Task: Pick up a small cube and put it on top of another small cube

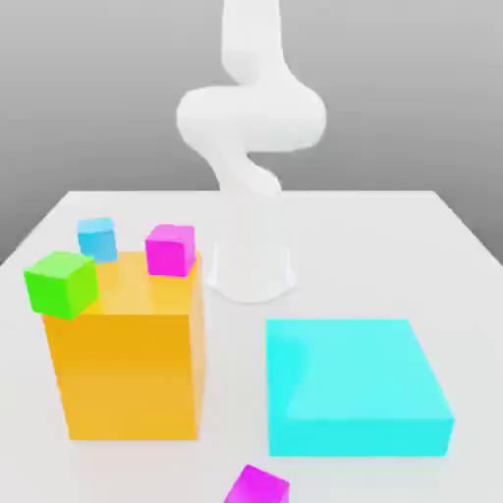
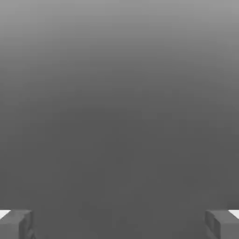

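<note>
Small cube [image 1: 257, 487] cut by the exterior view's lower edge; arm [image 1: 251, 108] cropped at top.

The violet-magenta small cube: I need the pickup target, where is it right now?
In the exterior view, the violet-magenta small cube lies on the table at the bottom edge, in front of the cyan block.

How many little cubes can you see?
4. A green cube, a blue cube and a pink cube sit on the big orange block. A purple-pink cube lies on the table in front. Others may be hidden.
</note>
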Controlling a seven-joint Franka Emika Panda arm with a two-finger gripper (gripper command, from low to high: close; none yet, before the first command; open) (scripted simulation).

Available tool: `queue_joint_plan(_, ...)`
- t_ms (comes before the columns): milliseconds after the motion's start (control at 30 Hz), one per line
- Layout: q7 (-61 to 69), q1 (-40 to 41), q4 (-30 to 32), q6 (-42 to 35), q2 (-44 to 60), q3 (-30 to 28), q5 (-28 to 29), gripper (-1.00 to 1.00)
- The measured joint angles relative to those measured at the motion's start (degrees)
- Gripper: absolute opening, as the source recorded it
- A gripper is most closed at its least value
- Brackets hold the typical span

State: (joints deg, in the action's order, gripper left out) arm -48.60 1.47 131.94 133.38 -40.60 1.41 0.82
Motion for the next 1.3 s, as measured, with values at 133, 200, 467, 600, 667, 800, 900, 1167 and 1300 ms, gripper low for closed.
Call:
queue_joint_plan(133,-4.6,2.4,0.3,2.6,8.6,2.3,1.4,0.00)
queue_joint_plan(200,-6.9,3.3,0.4,3.9,12.8,3.2,2.3,0.00)
queue_joint_plan(467,-16.3,5.9,0.9,9.0,29.5,5.8,5.7,0.00)
queue_joint_plan(600,-20.6,6.3,1.1,11.5,37.8,6.0,6.9,0.00)
queue_joint_plan(667,-22.5,6.3,1.3,12.8,41.9,6.0,7.1,0.00)
queue_joint_plan(800,-25.6,6.0,1.6,15.5,50.0,5.8,6.6,0.00)
queue_joint_plan(900,-27.2,5.9,1.8,17.6,55.9,5.9,5.2,0.00)
queue_joint_plan(1167,-29.4,4.3,0.2,25.8,67.8,4.1,6.3,-1.00)
queue_joint_plan(1300,-29.6,4.2,0.1,26.5,68.6,4.0,6.5,-1.00)
